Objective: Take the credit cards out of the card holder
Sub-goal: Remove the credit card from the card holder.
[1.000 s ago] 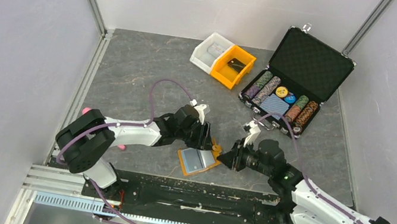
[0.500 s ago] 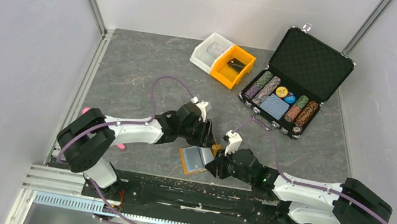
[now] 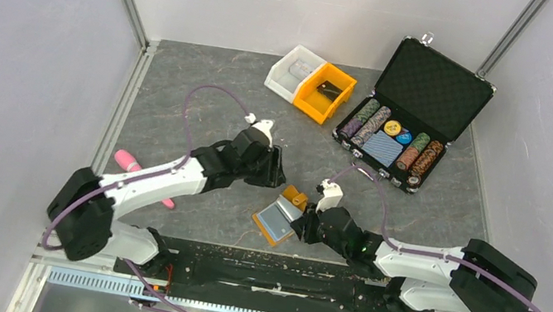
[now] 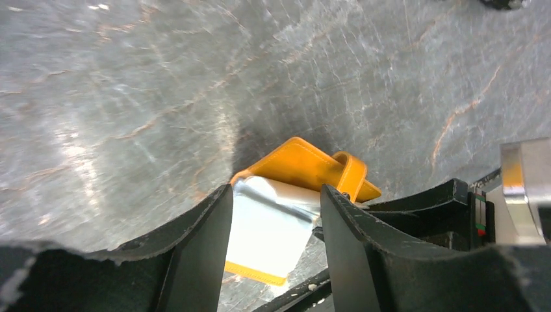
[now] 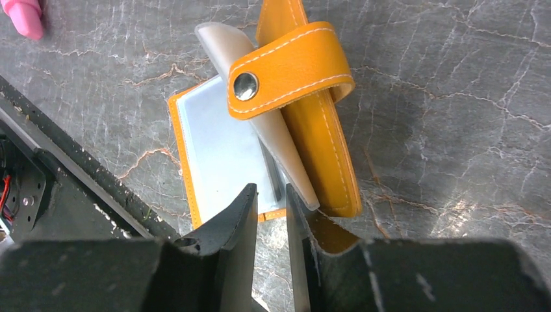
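Observation:
The card holder (image 3: 277,221) lies open on the grey table by the near edge, an orange-tan wallet with light blue inner panels and a snap strap (image 3: 296,198). No loose card shows. My right gripper (image 3: 301,225) is at its right edge. In the right wrist view the jaws (image 5: 269,195) stand narrowly apart over the holder's (image 5: 214,149) near edge, with nothing clearly between them. My left gripper (image 3: 275,168) is open and empty, up and left of the holder. In the left wrist view the holder (image 4: 305,166) shows between the open fingers (image 4: 276,195).
A black rail (image 3: 264,267) runs along the table's near edge just below the holder. A pink object (image 3: 126,160) lies at the left. At the back stand a white bin (image 3: 293,71), an orange bin (image 3: 323,92) and an open black chip case (image 3: 416,103).
My left gripper has pulled back up and to the left, off the holder. My right gripper has moved down to the holder's edge. The holder has shifted slightly.

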Available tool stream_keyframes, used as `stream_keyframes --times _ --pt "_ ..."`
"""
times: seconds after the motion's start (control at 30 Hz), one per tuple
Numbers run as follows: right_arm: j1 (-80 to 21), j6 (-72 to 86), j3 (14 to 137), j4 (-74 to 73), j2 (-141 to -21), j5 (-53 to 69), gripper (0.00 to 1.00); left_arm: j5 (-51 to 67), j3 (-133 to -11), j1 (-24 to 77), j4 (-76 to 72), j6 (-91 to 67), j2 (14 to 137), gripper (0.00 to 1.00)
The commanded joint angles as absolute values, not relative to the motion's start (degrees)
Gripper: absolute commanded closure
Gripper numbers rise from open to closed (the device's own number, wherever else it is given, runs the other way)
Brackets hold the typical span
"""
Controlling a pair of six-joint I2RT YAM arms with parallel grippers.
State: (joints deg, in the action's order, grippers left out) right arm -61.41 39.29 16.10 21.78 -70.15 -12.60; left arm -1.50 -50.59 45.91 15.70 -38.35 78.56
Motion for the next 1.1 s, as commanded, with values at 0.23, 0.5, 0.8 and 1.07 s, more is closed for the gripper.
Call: stream_keyframes --times 0.23,0.5,0.8,1.07 --pt "-61.4 45.5 16.9 26.5 -74.0 -15.1 0.74 -3.1 -32.6 45.5 19.6 -43.1 57.8 0.41" --pt "-59.4 53.0 15.7 28.1 -76.7 -13.1 0.76 4.1 -24.6 45.6 10.9 -44.9 55.1 0.41" --pt "-59.3 46.1 21.1 26.5 -75.4 -9.6 0.76 4.9 -21.9 45.6 6.9 -45.8 56.9 0.4" --pt "-59.3 41.9 27.6 21.5 -77.4 -11.9 0.76 4.4 -21.5 45.6 7.0 -45.7 57.0 0.41"
